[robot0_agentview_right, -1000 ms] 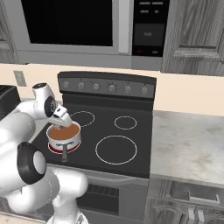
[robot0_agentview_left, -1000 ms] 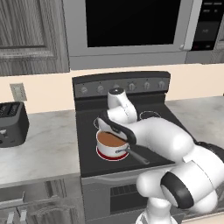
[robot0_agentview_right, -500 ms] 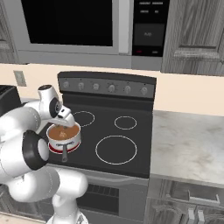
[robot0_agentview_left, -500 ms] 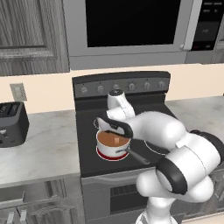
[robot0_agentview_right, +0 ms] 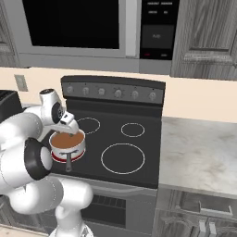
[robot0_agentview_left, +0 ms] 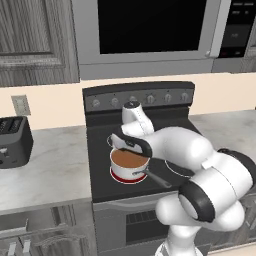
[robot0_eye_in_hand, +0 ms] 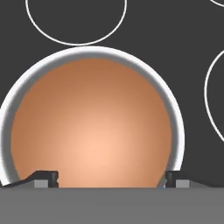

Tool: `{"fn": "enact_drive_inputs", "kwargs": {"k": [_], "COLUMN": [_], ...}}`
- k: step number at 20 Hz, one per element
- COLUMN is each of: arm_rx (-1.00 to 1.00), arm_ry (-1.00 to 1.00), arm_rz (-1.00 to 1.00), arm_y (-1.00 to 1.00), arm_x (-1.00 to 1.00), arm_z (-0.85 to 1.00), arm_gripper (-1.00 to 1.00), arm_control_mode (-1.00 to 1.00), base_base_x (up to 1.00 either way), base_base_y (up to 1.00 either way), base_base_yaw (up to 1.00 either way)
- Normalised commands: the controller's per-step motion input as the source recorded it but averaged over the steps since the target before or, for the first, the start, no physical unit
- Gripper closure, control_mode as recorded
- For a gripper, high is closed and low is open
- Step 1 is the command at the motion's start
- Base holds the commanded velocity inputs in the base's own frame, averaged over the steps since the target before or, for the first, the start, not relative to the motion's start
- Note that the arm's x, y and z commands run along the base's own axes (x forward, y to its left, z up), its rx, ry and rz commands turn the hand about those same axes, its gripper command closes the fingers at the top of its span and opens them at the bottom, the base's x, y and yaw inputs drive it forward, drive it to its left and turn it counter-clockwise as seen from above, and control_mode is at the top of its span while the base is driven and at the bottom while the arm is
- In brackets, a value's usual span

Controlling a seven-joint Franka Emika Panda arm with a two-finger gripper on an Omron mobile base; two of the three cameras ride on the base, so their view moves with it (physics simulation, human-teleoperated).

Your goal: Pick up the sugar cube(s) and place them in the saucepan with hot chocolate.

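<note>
Brown liquid fills the pan on the stove, the tool hangs released and empty right over it, and no cube shows, so probably it is dropped in.

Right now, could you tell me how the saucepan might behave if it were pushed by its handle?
The saucepan looks nearly full of brown liquid, so a sharp push could slosh it. Its dark handle sticks out one side, so it would probably pivot rather than slide straight. On the smooth stovetop it likely slides easily.
</note>
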Motion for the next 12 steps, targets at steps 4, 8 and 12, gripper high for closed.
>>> {"fn": "enact_drive_inputs", "kwargs": {"k": [4,8,12], "arm_rx": [0.0,0.05,0.04], "arm_ry": [0.0,-0.03,-0.04], "arm_rz": [0.06,0.15,0.13], "arm_y": [0.0,-0.32,-0.65], "arm_x": [-0.85,-0.99,-0.86], "arm_z": [0.19,0.32,0.38], "arm_gripper": [-1.0,-1.0,-1.0], "arm_control_mode": [-1.0,-1.0,-1.0], "base_base_x": [0.0,0.0,0.0], "base_base_y": [0.0,0.0,0.0], "base_base_yaw": [0.0,0.0,0.0]}}
